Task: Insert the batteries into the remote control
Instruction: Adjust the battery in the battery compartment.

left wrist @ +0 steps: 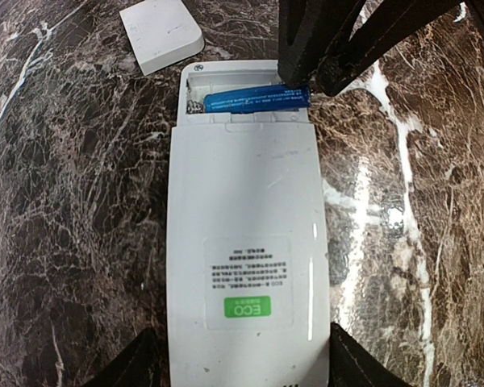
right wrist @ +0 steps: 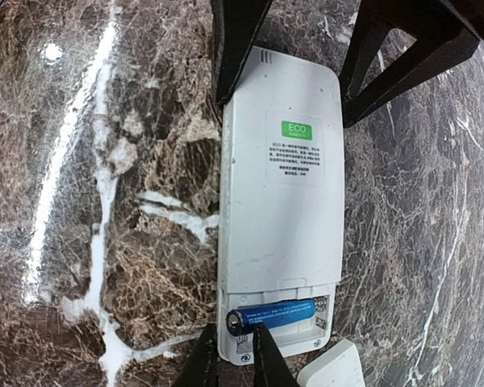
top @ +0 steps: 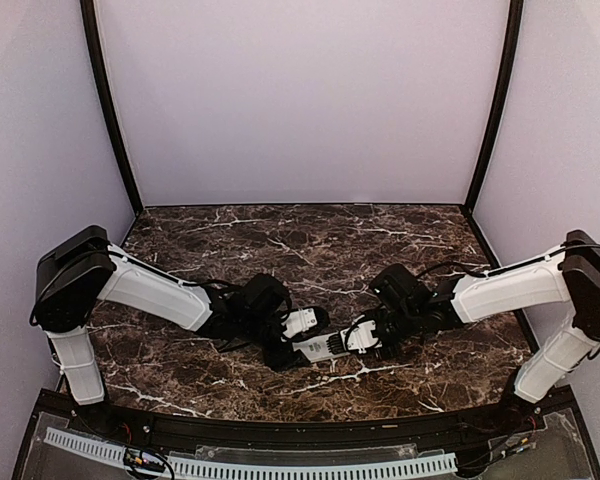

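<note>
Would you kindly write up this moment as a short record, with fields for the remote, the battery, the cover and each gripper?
remote control: face down on the marble table, ECO label up, battery bay open
battery: one blue cell lying in the bay
cover: off, on the table near the bay end
left gripper: fingers against both long edges of the remote
right gripper: fingers close together at the battery's end; grip unclear

left tool (top: 292,350) and right tool (top: 353,344) at white remote control (top: 323,347), dark marble table (top: 280,240)
</note>
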Robot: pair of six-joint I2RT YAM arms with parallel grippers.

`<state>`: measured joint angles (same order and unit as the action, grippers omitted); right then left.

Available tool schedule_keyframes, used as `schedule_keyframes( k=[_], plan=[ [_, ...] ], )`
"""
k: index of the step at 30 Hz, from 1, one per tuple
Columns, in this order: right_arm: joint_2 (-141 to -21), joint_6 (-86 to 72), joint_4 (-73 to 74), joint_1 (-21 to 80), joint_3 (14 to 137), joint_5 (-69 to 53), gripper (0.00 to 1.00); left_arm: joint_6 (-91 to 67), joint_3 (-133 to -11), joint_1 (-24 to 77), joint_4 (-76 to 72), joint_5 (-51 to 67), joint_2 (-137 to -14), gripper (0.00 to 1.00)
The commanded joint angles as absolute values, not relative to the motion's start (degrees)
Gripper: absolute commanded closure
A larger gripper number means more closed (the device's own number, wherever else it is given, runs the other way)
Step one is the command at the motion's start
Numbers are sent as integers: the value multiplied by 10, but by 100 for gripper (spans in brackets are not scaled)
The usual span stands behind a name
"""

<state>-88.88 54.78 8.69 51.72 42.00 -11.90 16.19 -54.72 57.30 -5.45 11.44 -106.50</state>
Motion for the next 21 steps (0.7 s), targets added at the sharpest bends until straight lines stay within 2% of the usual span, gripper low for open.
schedule_keyframes(
  k=[1, 21],
  plan=[
    [-899, 542, 75, 520, 424, -113, 85, 172, -546, 570, -6, 113, -1073, 32],
    [-907, 524, 76, 518, 440, -110, 80, 172, -545, 570, -9, 114, -1074, 32]
  ],
)
